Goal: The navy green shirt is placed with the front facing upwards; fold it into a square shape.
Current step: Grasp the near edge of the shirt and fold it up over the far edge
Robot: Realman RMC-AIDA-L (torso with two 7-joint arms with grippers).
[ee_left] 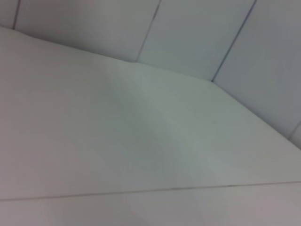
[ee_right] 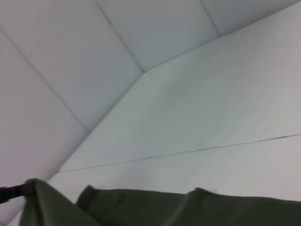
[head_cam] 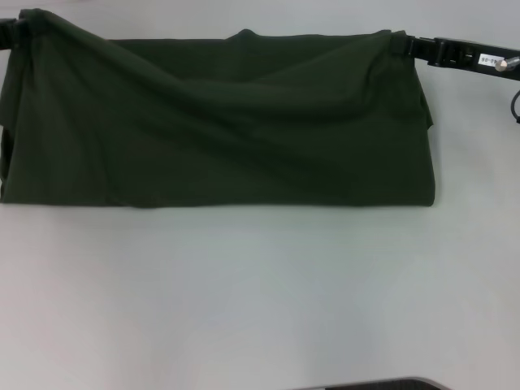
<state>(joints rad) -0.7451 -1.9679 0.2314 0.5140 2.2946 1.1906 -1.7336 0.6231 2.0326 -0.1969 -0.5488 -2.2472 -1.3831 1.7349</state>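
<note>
Two arms: both reach in at the far corners of the shirt, one at each end of its far edge.
Shirt: the navy green shirt (head_cam: 219,130) lies folded into a wide band across the far half of the white counter (head_cam: 260,301); its near edge rests flat in a straight line, while the far edge is lifted and sags between the two held corners, with long creases running across the cloth.
Left end effector: the left end effector (head_cam: 10,34) is at the far left corner of the shirt, pinching the cloth, which bunches up over it; only a dark sliver of it shows.
Right end effector: the right end effector (head_cam: 400,44) is at the far right corner of the shirt, pressed together on the fabric, its black arm stretching away from the shirt to the right.
Wrist views: the right one shows the shirt's raised edge (ee_right: 155,207) above the counter; the left one shows only bare counter (ee_left: 141,141) and the panelled wall (ee_left: 197,33).
</note>
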